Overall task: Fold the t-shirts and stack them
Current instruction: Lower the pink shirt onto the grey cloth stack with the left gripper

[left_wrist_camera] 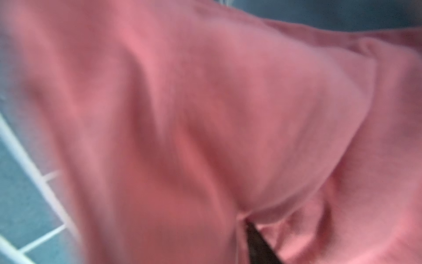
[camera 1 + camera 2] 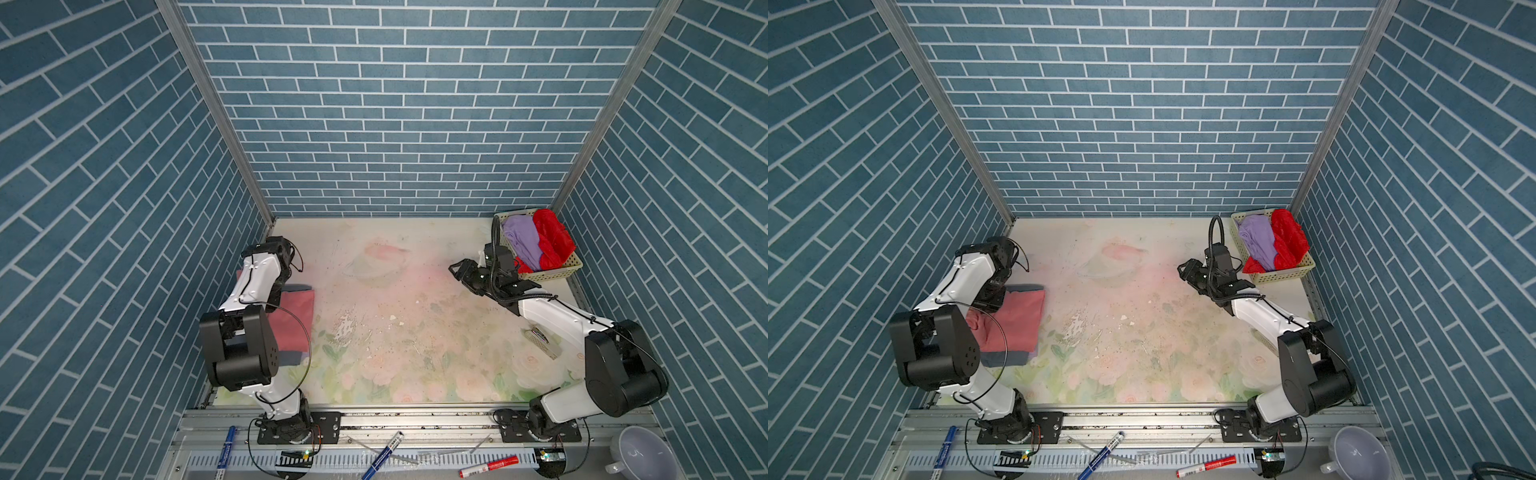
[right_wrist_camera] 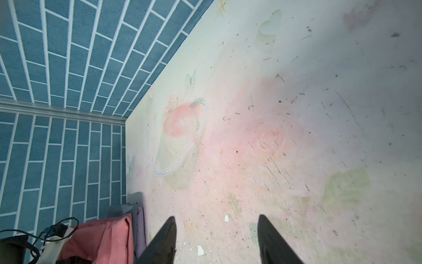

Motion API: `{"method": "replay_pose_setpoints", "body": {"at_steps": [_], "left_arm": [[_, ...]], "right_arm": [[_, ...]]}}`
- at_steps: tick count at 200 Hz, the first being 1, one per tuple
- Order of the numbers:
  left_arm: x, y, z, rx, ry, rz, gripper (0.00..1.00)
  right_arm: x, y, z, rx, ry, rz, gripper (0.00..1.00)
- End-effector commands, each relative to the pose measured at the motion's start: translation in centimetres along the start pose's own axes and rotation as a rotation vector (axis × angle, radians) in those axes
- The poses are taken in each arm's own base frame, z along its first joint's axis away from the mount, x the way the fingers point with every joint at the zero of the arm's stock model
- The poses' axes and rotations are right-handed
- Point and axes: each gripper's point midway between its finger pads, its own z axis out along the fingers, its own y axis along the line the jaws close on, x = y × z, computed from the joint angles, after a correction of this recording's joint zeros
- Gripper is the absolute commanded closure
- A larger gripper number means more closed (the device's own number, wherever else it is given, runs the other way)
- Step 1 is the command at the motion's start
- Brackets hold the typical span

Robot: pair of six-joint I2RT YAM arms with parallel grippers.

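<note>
Marker (image 2: 382, 455) print: illegible | right gripper (image 3: 217, 217): parted, empty | left gripper (image 2: 992, 297): unclear, at salmon t-shirt (image 1: 205, 114)

Two dark fingers (image 3: 164, 242) stand well apart with nothing between them, above a scuffed table (image 3: 285, 91) printed with pale pink roses. Beside them a pink shirt (image 3: 102, 237) lies on top of a grey shirt (image 3: 123, 210), with a lavender cloth edge (image 3: 141, 228) showing alongside. A white arm (image 3: 52, 244) with black cables sits over the pink shirt. Blue brick walls (image 3: 68, 57) meet at a metal post (image 3: 57, 113).
</note>
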Motion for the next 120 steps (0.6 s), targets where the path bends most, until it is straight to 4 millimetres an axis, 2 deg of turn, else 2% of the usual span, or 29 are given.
{"method": "replay_pose_setpoints", "body": {"at_steps": [1,38,59,92,102,120], "left_arm": [[-0.4,2.8,-0.7,-0.085,-0.018,-0.107,0.30],[-0.2,4.2,-2.7,-0.047,-0.090,-0.244,0.20],[-1.4,1.9,-4.8,0.197,-0.215,-0.322,0.16],[-3.3,-1.5,-7.8,0.526,-0.397,-0.475,0.05],[-3.9,-2.8,-8.2,0.609,-0.418,-0.500,0.04],[-4.3,-4.0,-7.2,0.652,-0.394,-0.557,0.04]], "right_arm": [[-0.3,-0.2,0.0,0.011,-0.011,0.032,0.44],[-0.1,-0.6,-0.3,0.020,-0.016,0.039,0.44],[-0.1,-0.8,-0.3,0.025,-0.020,0.039,0.44],[-0.2,-0.8,-0.6,0.024,-0.030,0.041,0.44],[-0.1,-0.9,-0.8,0.025,-0.034,0.043,0.44],[-0.1,-1.1,-1.3,0.035,-0.042,0.041,0.44]]}}
